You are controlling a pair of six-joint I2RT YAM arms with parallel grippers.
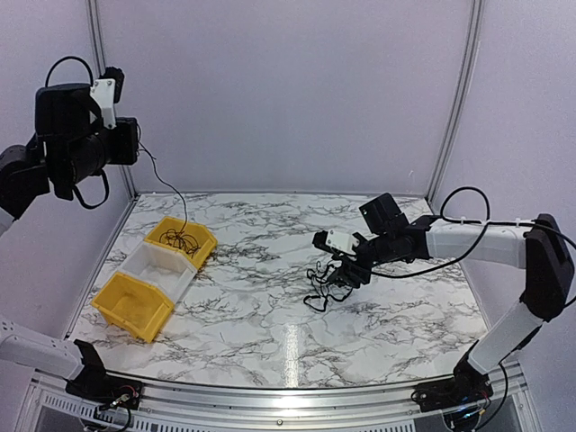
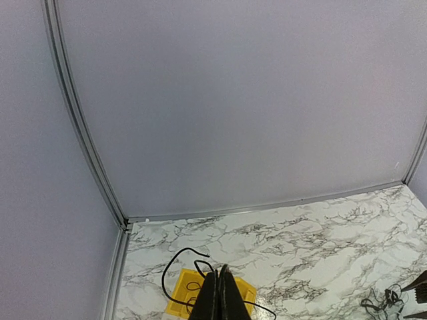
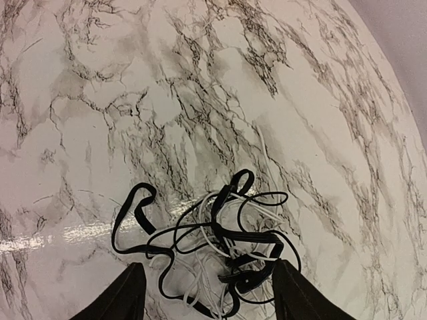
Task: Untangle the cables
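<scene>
A tangled clump of thin black and white cables [image 1: 326, 281] lies on the marble table right of centre. My right gripper [image 1: 346, 270] hangs just above it, open. In the right wrist view its fingers [image 3: 127, 297] straddle the clump [image 3: 213, 240] without touching it. My left gripper [image 1: 133, 144] is raised high at the far left, shut on one thin black cable [image 1: 166, 184]. That cable hangs down to a coil in the far yellow bin [image 1: 209, 238]. In the left wrist view the shut gripper [image 2: 222, 287] pinches the cable [image 2: 167, 270] above the bin [image 2: 179, 297].
Three bins stand in a row at the left: the far yellow one, a white one [image 1: 153, 261] and a near yellow one [image 1: 121, 301]. Grey walls and metal posts close in the back and sides. The clump also shows small in the left wrist view [image 2: 380, 303].
</scene>
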